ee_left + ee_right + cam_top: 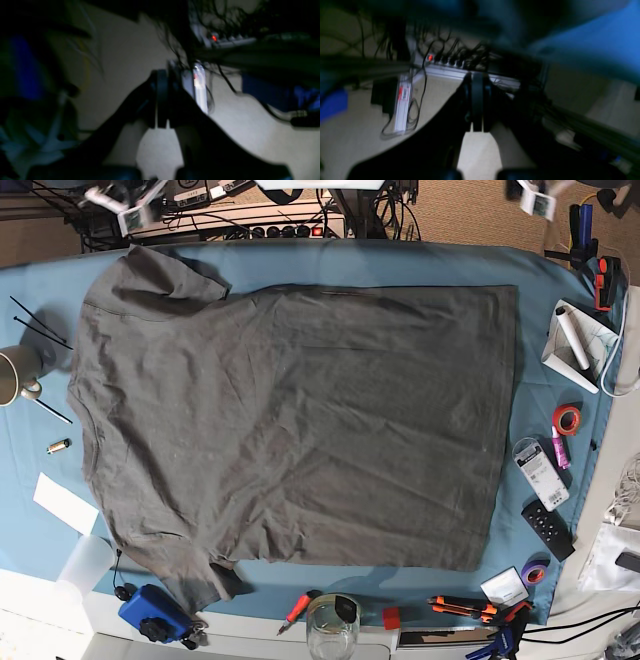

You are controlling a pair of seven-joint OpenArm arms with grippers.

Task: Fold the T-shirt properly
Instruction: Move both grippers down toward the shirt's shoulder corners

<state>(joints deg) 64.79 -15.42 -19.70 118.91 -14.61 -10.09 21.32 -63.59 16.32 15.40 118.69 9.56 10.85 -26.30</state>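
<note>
1. Base view: the T-shirt [290,430] lies spread flat on the teal-blue table cloth [560,310], covering most of it, with its collar end toward the view's left and its hem toward the right.
2. One sleeve [165,272] reaches toward the top-left corner of the cloth; the other sleeve [195,580] sits at the bottom left, just above a blue box [152,612].
3. The fabric shows fine wrinkles all over.
4. Small things ring the shirt without touching it: a roll of red tape [567,419] and a black remote [548,530] at the right, a glass jar [332,628] at the bottom edge, a white card [65,503] at the left.
5. Neither arm is over the shirt in the base view.
6. Left wrist view: the left gripper [162,125] hangs above a pale floor, its jaws pressed together with nothing between them.
7. Right wrist view: the right gripper [477,128] likewise has its jaws pressed together on nothing, with a power strip [450,63] showing a red light behind it.
8. Both wrist views are dark and smeared, so the blue patches at their edges are probably the table cloth, though I cannot be sure.
</note>
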